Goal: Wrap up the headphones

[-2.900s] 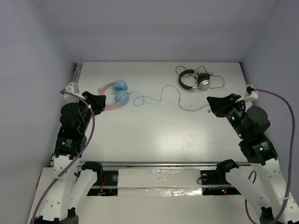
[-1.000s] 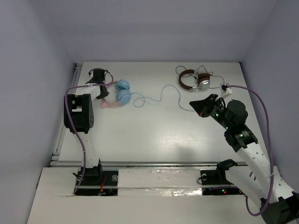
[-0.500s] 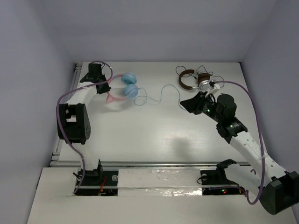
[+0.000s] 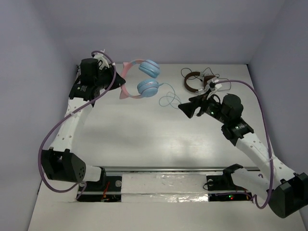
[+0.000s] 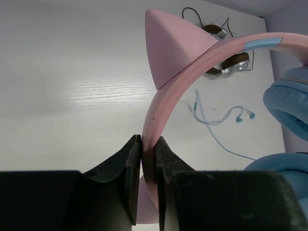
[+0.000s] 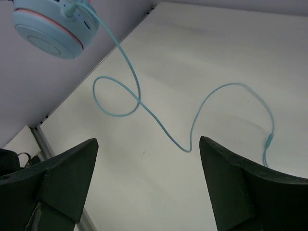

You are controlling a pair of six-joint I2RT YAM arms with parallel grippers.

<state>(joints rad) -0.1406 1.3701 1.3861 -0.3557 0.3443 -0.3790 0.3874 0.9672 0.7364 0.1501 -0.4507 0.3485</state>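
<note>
Pointing right: headphones (image 4: 148, 87), headband between left fingers (image 5: 129, 185).

A robotics lab cell: a white bench (image 4: 159, 139) walled by plain lilac panels (image 4: 168, 29) behind and beside it, with cabled robot arms (image 4: 71, 122) bolted to a rail (image 4: 163, 169) along its near edge.

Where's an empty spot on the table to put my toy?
The middle of the table is bare, from the near rail up to the pale-blue cable. Crowded at the back: the headphones in the left gripper, the open right gripper, the brown headphones.
</note>
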